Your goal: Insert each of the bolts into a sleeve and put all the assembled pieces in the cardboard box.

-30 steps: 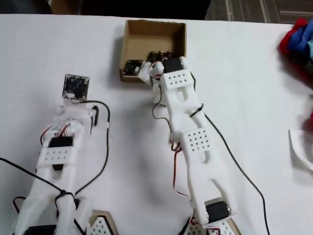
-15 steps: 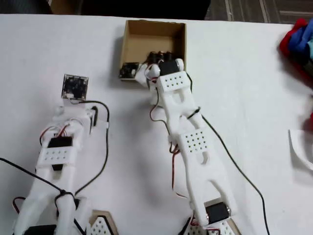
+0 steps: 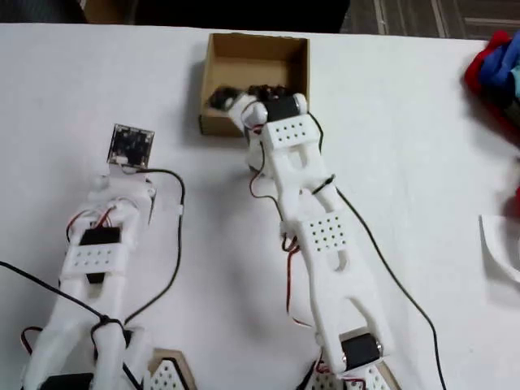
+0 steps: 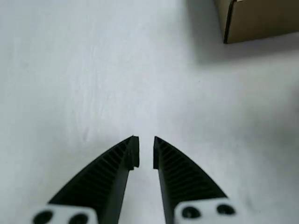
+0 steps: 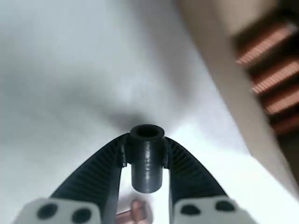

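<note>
My right gripper [image 5: 145, 140] is shut on a black sleeve [image 5: 147, 163], held upright, with a copper bolt end [image 5: 136, 211] showing under it. In the high view the right gripper [image 3: 221, 101] hangs just in front of the cardboard box [image 3: 256, 39]. The box wall [image 5: 219, 60] runs close beside the sleeve, and copper threaded bolts [image 5: 268, 51] lie beyond it. My left gripper [image 4: 146, 140] sits low over bare white table, shut save for a thin slit, holding nothing. A corner of the box [image 4: 261, 18] lies ahead of it.
The left arm [image 3: 106, 236] rests left of the box with a black cable [image 3: 175, 244] looping beside it. Coloured cloth [image 3: 496, 69] and a white object [image 3: 500, 252] lie at the table's right edge. White table stretches between the arms.
The right gripper has stayed with the sleeve in front of the box's front wall. The left wrist has turned slightly.
</note>
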Action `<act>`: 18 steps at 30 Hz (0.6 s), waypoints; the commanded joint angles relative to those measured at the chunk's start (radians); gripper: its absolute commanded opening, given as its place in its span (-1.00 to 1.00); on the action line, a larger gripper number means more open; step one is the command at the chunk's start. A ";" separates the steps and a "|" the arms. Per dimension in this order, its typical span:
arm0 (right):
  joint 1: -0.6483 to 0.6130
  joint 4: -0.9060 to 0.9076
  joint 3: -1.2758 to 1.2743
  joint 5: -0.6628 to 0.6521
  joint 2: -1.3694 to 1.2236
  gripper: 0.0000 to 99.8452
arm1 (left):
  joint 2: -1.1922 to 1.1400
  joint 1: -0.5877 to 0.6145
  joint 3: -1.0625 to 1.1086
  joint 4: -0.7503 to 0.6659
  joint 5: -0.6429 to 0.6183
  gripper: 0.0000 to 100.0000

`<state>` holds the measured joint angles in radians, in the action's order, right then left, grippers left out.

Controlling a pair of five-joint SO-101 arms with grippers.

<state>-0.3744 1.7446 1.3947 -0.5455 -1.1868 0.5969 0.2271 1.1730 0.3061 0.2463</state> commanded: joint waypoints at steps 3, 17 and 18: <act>0.038 0.025 -0.242 0.377 0.403 -0.96 | 0.029 0.000 -0.004 -0.020 0.003 -0.86; 0.435 -0.446 -1.568 0.361 1.402 -0.96 | -0.005 -0.334 -0.021 -0.017 -0.270 -0.66; 0.461 -0.533 -1.674 0.362 1.442 -0.96 | -0.040 -0.354 -0.047 -0.011 -0.267 -0.63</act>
<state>-0.0031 1.4438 0.0307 -0.1895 0.0652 0.5923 -0.0614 1.1730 0.3061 -0.0008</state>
